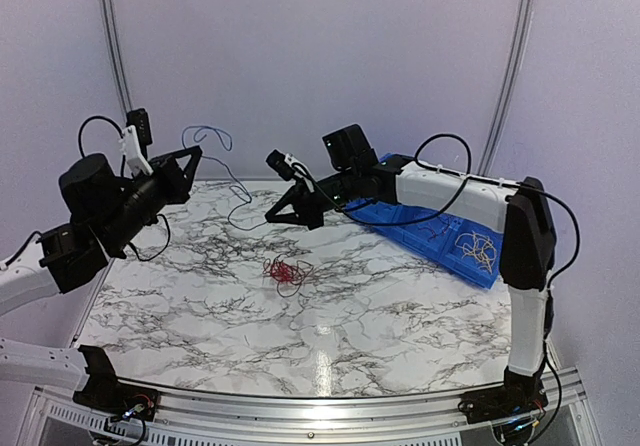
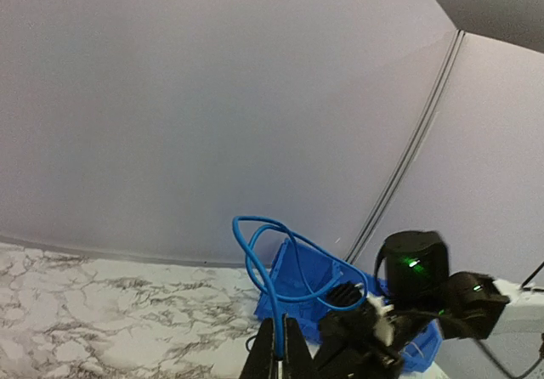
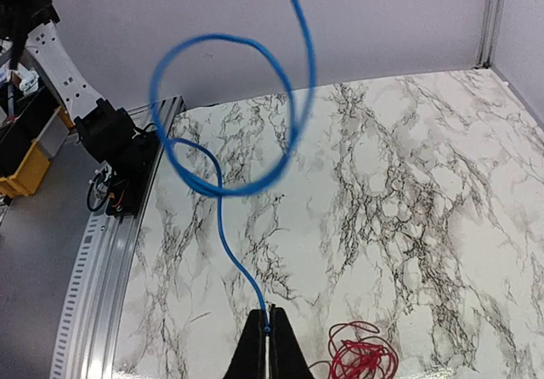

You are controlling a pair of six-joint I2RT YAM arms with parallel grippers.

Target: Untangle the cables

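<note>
A thin blue cable hangs in the air between my two grippers, looping once. My left gripper is raised at the back left and shut on one end of it; the cable's loop shows in the left wrist view above the shut fingers. My right gripper is well above the table and shut on the other end, its tips pinching the cable. A red cable lies bunched on the marble table, also in the right wrist view. Yellow wires lie in the blue bin.
A blue bin sits at the table's right back, under my right arm; it shows in the left wrist view. The marble table ends in a metal rail at the near edge. White walls stand behind.
</note>
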